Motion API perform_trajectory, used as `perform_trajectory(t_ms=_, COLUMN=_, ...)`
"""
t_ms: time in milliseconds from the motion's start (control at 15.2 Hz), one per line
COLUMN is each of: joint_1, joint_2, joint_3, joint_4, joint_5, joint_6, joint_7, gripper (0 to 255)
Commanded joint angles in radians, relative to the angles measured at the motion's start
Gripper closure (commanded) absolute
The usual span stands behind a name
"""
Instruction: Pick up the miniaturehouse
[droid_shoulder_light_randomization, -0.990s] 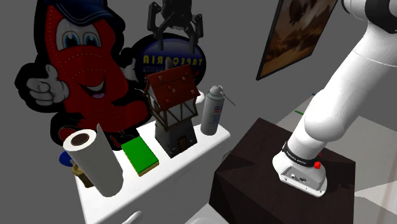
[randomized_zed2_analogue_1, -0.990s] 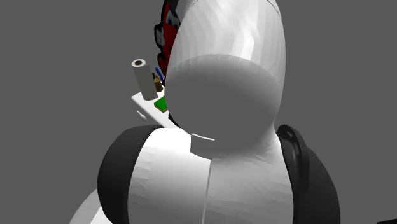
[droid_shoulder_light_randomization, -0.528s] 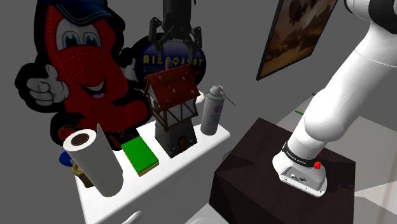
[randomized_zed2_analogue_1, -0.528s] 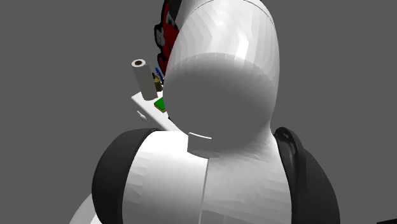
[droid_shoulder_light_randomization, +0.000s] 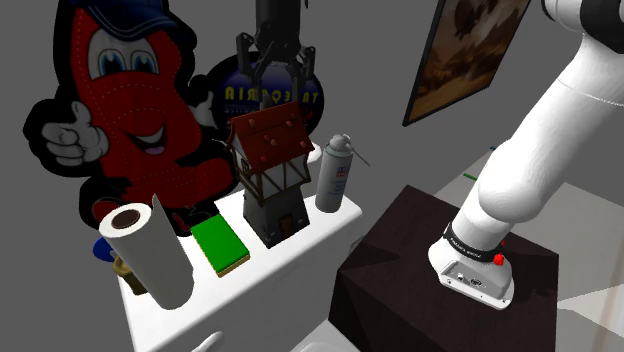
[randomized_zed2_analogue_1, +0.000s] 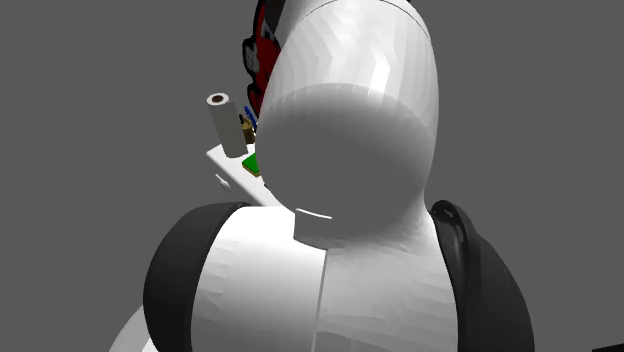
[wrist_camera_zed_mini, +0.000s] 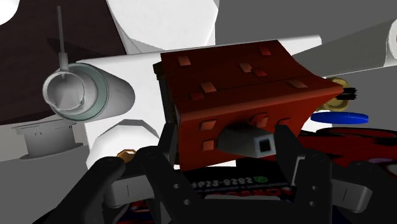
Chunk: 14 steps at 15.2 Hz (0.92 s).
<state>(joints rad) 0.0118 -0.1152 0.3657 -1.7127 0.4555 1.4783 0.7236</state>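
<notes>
The miniature house (droid_shoulder_light_randomization: 270, 180), with a red tiled roof, timbered walls and a grey chimney, stands upright on a white shelf (droid_shoulder_light_randomization: 262, 272) between a green sponge and a spray can. My black gripper (droid_shoulder_light_randomization: 277, 88) hangs straight above it, at the roof. In the wrist view the red roof (wrist_camera_zed_mini: 242, 89) and its chimney (wrist_camera_zed_mini: 251, 141) sit between the fingers (wrist_camera_zed_mini: 168, 141), which stand apart at the roof's top; my gripper (wrist_camera_zed_mini: 226, 136) is still open. The house still rests on the shelf.
A grey spray can (droid_shoulder_light_randomization: 333, 175) stands close beside the house, a green sponge (droid_shoulder_light_randomization: 220, 243) and a paper towel roll (droid_shoulder_light_randomization: 150, 252) on its other side. A red mascot sign (droid_shoulder_light_randomization: 130, 110) and a round sign (droid_shoulder_light_randomization: 232, 95) stand behind. The dark stand (droid_shoulder_light_randomization: 450, 300) is near.
The gripper has come down a little onto the roof and its fingers are still open. The house and the other things have not moved.
</notes>
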Motion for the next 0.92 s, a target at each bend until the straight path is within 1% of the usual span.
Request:
perform_trajectory(t_ms=0, joint_1=0.000, joint_2=0.003, joint_3=0.000, joint_4=-0.001, joint_5=-0.001, joint_6=0.001, joint_7=0.000, gripper=255)
perform_trajectory(t_ms=132, joint_1=0.000, joint_2=0.003, joint_3=0.000, joint_4=0.012, joint_5=0.000, joint_6=-0.012, joint_7=0.005, gripper=255)
perform_trajectory(t_ms=858, joint_1=0.000, joint_2=0.056, joint_3=0.000, joint_4=0.216, joint_5=-0.007, joint_6=-0.150, joint_7=0.074, gripper=255)
